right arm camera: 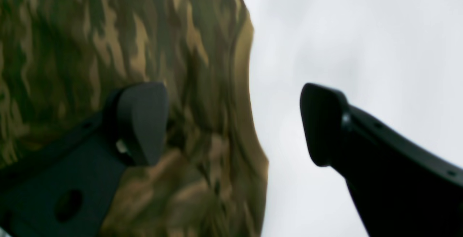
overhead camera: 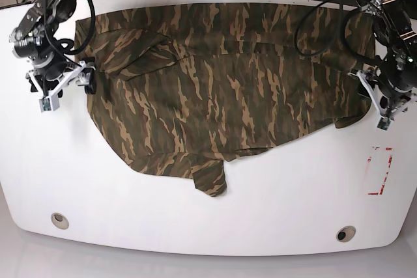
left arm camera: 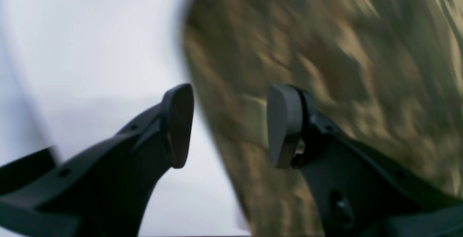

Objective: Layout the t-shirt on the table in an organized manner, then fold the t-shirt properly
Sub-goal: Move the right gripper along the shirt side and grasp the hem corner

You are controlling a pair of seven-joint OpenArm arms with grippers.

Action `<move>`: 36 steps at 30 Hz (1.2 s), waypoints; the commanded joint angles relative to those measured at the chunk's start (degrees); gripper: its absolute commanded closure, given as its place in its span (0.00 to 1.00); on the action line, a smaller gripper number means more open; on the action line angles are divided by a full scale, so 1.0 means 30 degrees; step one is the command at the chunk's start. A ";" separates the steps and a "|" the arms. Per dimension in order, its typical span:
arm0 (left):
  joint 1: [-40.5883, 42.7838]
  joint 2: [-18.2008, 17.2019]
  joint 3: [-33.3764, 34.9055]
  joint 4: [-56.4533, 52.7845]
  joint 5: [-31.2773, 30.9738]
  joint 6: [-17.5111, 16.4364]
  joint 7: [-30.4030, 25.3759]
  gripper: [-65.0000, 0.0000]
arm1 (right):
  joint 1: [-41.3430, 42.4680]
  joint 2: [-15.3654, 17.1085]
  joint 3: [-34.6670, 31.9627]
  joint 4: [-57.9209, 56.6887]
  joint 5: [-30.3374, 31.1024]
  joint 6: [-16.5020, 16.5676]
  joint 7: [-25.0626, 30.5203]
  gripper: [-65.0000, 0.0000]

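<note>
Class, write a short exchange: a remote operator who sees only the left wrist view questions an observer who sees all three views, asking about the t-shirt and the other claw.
Operator: My left claw is open over an edge of the t-shirt. How does the whole shirt lie?
Observer: In the base view the t-shirt is spread wide across the far half of the table, with a small flap sticking out at its near edge.
Operator: And the right claw?
Observer: The right claw is open too, at the opposite side of the shirt, with one finger over cloth and the other over bare table.
</note>
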 commanded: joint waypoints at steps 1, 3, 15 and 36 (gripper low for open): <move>-0.0827 -0.0308 -0.0323 0.0247 -0.0040 -0.0019 -0.0093 0.53 | 0.1443 0.0631 -0.0434 -0.0927 0.0239 -0.0025 0.0409 0.16; -0.1472 -0.0308 -0.0616 0.0218 -0.0040 -0.0019 -0.0093 0.53 | 0.2469 0.0924 -0.0785 -0.2128 0.0239 -0.0025 0.0438 0.16; -0.3963 -0.0308 -0.2111 -0.1863 -0.0040 -0.0019 -0.0152 0.53 | 0.7919 0.2799 -0.2456 -1.1124 0.0239 -0.0025 0.3134 0.16; -0.4519 -0.0308 -0.2697 -0.3123 -0.0040 -0.0019 -0.0152 0.53 | 1.2520 0.5143 -0.8815 -2.4311 0.0210 -0.0025 1.2717 0.16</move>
